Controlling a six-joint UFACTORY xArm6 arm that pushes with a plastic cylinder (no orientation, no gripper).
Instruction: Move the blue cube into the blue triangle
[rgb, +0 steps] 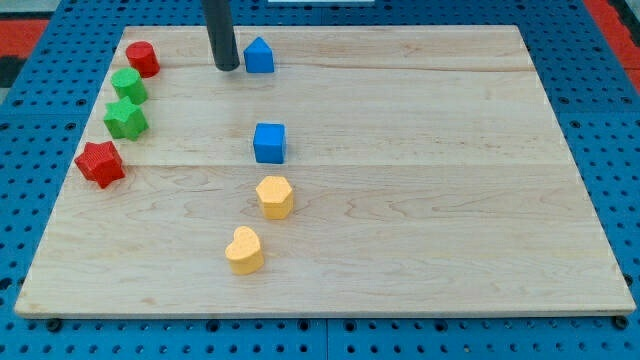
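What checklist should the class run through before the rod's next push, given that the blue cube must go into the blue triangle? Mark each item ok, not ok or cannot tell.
1. My tip in view: ok, beside the blue triangle, on its left.
2. Tip behind the blue cube for a push toward the view's top: not ok.
3. Board between cube and triangle free of blocks: ok.
4. Yellow hexagon block apart from the cube: ok, just below it.
5. Cube touching triangle: not ok.

Blue cube (269, 142) & triangle (259, 55); 2 red, 2 green, 2 yellow blocks; pale wood board (450, 200); dark rod (220, 35).
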